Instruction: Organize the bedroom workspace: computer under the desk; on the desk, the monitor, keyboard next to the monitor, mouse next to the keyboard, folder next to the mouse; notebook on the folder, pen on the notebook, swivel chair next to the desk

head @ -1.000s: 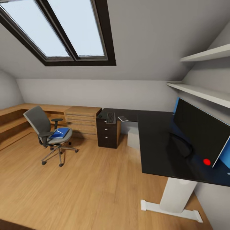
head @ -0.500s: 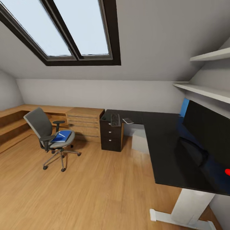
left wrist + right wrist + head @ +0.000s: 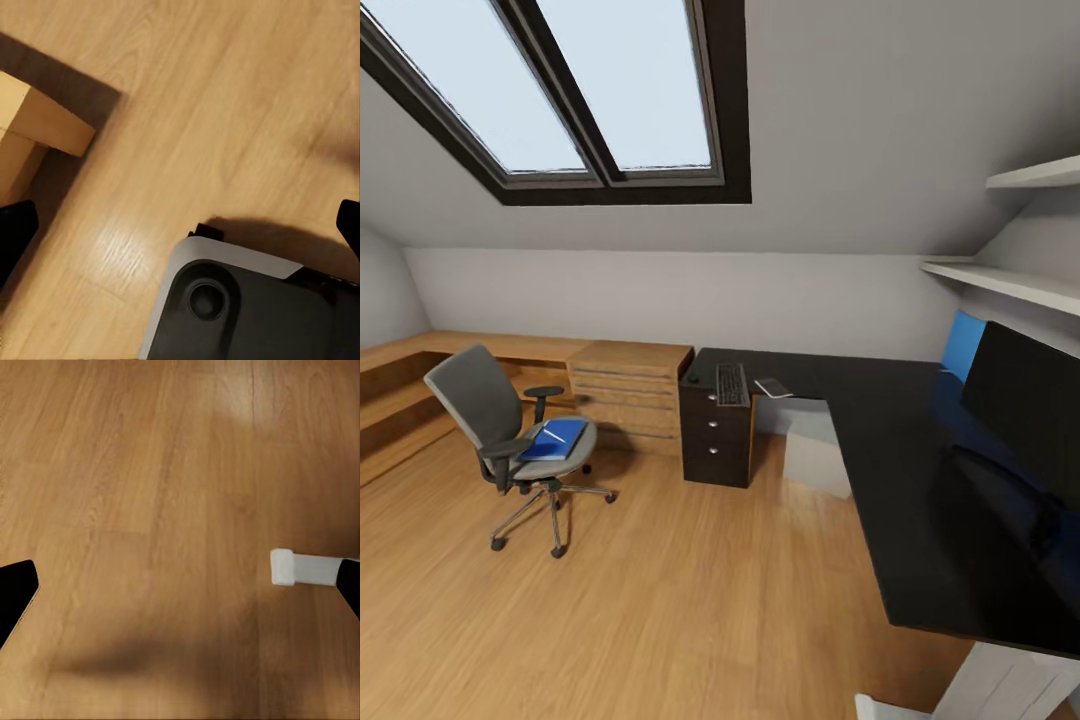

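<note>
We are still on the approach leg, in our judgement — nothing is in hand yet, and the room lies ahead of us. The swivel chair (image 3: 510, 440) stands on the wooden floor (image 3: 660, 600), well apart from the counter (image 3: 920, 480), with the blue folder (image 3: 555, 440) lying flat on its seat and the pen (image 3: 553, 435) resting on top of it; we cannot make out the notebook there. On the far arm of the counter, above the black drawers (image 3: 717, 440), the keyboard (image 3: 731, 383) sits just beside a small pale flat item (image 3: 773, 387) that we cannot identify. The monitor (image 3: 1030, 405) stands on the near arm of the counter, at the right, and the computer (image 3: 815, 458) sits beneath the top.

Both wrist views look down at the floor. The left gripper (image 3: 180, 225) and the right gripper (image 3: 180, 592) each show dark fingertips at opposite edges, spread wide with nothing between them. The right wrist view also catches the counter's white foot (image 3: 304, 568).

The next move, as we see it, calls for rolling toward the chair — close enough for one arm to reach the seat and lift the folder without tipping the pen off.
</note>
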{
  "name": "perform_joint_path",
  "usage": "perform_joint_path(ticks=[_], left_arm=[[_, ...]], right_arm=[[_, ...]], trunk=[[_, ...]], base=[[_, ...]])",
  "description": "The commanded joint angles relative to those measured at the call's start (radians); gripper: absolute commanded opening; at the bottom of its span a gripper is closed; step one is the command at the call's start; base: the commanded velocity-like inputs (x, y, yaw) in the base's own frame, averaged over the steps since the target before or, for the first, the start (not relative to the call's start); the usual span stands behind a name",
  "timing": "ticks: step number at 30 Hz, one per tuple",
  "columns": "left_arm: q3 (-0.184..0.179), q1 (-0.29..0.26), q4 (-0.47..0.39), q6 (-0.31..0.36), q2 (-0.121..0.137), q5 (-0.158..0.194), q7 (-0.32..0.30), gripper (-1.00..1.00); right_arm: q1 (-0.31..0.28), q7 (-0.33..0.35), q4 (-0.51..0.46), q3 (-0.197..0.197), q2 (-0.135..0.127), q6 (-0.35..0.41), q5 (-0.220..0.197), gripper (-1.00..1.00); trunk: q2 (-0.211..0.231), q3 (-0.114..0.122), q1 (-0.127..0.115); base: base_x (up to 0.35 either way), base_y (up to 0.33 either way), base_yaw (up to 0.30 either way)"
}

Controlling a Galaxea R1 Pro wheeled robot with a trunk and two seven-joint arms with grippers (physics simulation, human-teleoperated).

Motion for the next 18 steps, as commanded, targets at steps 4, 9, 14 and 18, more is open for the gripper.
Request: perform_joint_path(ticks=[4, 9, 14, 18], left_arm=[[-0.009, 0.000, -0.003, -0.001, 0.000, 0.005, 0.007, 1.00], [-0.010, 0.000, -0.002, 0.001, -0.001, 0.005, 0.007, 1.00], [-0.010, 0.000, -0.002, 0.001, -0.001, 0.005, 0.007, 1.00], [-0.010, 0.000, -0.001, 0.001, -0.001, 0.005, 0.007, 1.00]], right_arm=[[-0.001, -0.004, 0.001, 0.009, 0.001, -0.004, -0.010, 1.00], [-0.001, -0.003, 0.001, 0.009, 0.001, -0.004, -0.009, 1.00], [-0.001, -0.004, 0.001, 0.009, 0.001, -0.004, -0.009, 1.00], [-0.001, -0.004, 0.001, 0.009, 0.001, -0.004, -0.009, 1.00]], trunk=[[-0.001, -0.001, 0.001], [-0.001, -0.001, 0.001], [-0.001, -0.001, 0.001], [-0.001, -0.001, 0.001]], base=[[0.313, 0.110, 0.000], [0.319, 0.023, 0.000], [0.321, 0.004, 0.000], [0.321, 0.001, 0.000]])
